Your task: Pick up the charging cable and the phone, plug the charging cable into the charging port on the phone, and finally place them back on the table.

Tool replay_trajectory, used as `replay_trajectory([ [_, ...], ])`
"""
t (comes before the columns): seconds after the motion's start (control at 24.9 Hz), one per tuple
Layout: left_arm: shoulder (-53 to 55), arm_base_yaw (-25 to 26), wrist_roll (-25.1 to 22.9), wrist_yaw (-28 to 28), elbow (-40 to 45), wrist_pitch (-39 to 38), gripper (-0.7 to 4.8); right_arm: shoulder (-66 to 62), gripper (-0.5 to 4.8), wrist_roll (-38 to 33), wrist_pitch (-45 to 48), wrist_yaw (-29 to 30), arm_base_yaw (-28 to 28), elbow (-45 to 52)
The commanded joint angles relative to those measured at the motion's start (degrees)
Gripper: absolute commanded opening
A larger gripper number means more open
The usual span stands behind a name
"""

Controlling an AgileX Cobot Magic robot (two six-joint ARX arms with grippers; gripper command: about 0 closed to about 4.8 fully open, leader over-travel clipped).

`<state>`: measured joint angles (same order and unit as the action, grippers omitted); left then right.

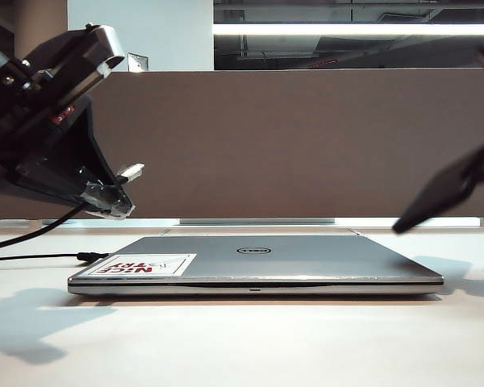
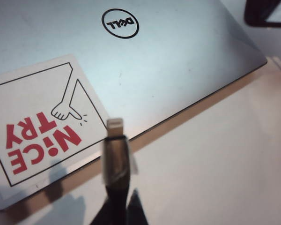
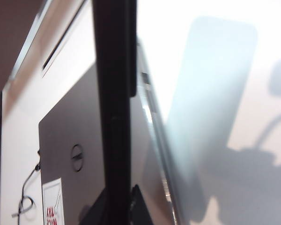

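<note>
White table (image 1: 242,347) before a grey-brown partition (image 1: 306,145), one closed silver laptop (image 1: 258,262), left gripper (image 2: 116,206) raised at left clenching one charging cable (image 2: 116,154), plug aimed rightward, right gripper (image 3: 114,206) raised at right grasping one phone (image 3: 113,93) edge-on, long axis sloping down-left.

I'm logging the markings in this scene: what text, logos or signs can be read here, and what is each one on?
"NiCE TRY": red letters, with a pointing-hand drawing, on the white sticker on the laptop lid.
"DELL": ringed logo on the laptop lid, upside down in the left wrist view.
Same sticker in the right wrist view: too small and cut off to read.
Nothing else readable.
</note>
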<state>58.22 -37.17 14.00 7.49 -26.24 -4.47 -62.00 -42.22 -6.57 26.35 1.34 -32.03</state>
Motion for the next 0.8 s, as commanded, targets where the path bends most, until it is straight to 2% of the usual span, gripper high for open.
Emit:
replay_trajectory([
  [0.04, -0.17, -0.04, -0.04, 0.22, -0.11, 0.74, -0.06, 1.57, -0.05, 8.79, -15.30, 0.39, -0.04, -8.09],
  [0.08, -0.17, -0.04, -0.04, 0.22, -0.11, 0.70, -0.06, 1.55, -0.05, 12.07, -22.86, -0.94, -0.39, -12.13],
  [0.24, -0.17, -0.04, -0.04, 0.22, -0.11, 0.70, -0.06, 1.46, -0.05, 19.85, -38.64, -7.96, -3.98, -20.83],
  [0.36, -0.17, -0.04, -0.04, 0.22, -0.11, 0.68, -0.06, 1.44, -0.05, 20.06, -43.80, -8.79, -8.24, -23.04],
  [0.56, -0.15, -0.04, -0.04, 0.22, -0.11, 0.66, -0.06, -1.03, -0.05, 21.77, -53.35, -19.98, -17.46, -23.10],
  [0.8, -0.15, -0.04, -0.02, 0.22, -0.11, 0.66, -0.06, -8.20, -0.05, 23.21, -56.41, -21.77, -19.67, -23.08],
])
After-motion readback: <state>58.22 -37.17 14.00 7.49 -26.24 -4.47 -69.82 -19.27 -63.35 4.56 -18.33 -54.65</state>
